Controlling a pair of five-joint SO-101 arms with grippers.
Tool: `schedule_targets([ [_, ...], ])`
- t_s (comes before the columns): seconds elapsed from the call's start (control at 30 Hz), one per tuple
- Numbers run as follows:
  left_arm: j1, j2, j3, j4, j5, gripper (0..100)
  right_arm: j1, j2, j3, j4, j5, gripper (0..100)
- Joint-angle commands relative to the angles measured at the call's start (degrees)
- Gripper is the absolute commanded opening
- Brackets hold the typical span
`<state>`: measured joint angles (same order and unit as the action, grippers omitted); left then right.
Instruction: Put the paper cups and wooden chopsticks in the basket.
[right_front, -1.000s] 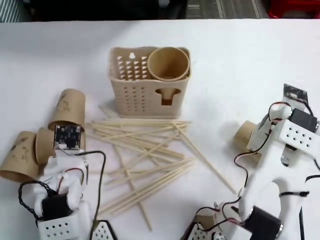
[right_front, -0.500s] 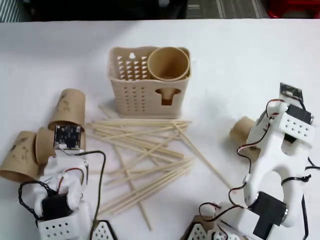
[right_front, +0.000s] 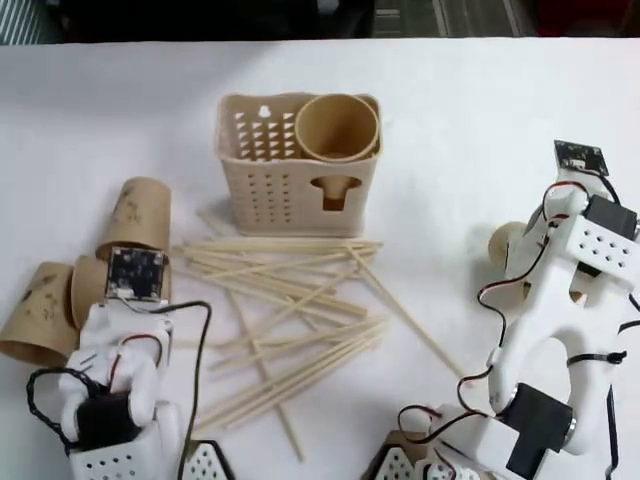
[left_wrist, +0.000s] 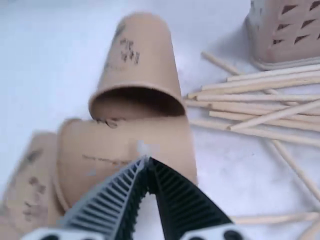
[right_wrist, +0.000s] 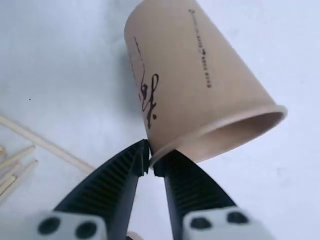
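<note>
A beige perforated basket (right_front: 270, 185) stands at the table's middle back with one paper cup (right_front: 337, 125) upright inside. Wooden chopsticks (right_front: 290, 300) lie scattered in front of it. My right gripper (right_wrist: 150, 159) is shut on the rim of a paper cup (right_wrist: 195, 85), which peeks out beside the right arm as the held cup (right_front: 503, 240). Three paper cups lie on their sides at the left: the far cup (left_wrist: 137, 65), the middle cup (left_wrist: 125, 147) and the outer cup (left_wrist: 27, 175). My left gripper (left_wrist: 146, 162) is shut, its tips just over the middle cup, holding nothing.
The basket's corner (left_wrist: 290, 30) and the chopstick ends (left_wrist: 260, 100) lie beyond the left cups. A few chopstick tips (right_wrist: 45, 145) lie near the held cup. Bare white table (right_front: 470, 130) stretches between the basket and the right arm.
The right arm has swung toward the table's right and back with the cup in its grip, so the cup is now mostly hidden behind it. The left arm shifted slightly toward the front.
</note>
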<state>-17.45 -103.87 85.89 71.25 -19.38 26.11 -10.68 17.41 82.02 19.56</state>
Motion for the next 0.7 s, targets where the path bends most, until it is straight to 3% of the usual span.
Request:
schedule_targets([
  [0.0,-0.66,-0.31,-7.82,-0.09,-11.16,2,-0.66,-0.75,-2.90,0.84,1.58,2.0],
  [0.13,-1.71,-0.22,-15.56,4.13,-14.42,4,-0.48,-0.75,-2.81,0.84,2.73,2.0],
  [0.33,-15.08,-0.04,-23.21,8.26,-16.62,20,-0.48,-0.75,-2.73,0.84,2.90,2.0],
  [0.67,-36.53,0.04,-23.56,7.47,-46.95,20,-0.48,-0.66,-2.64,0.84,2.90,2.0],
])
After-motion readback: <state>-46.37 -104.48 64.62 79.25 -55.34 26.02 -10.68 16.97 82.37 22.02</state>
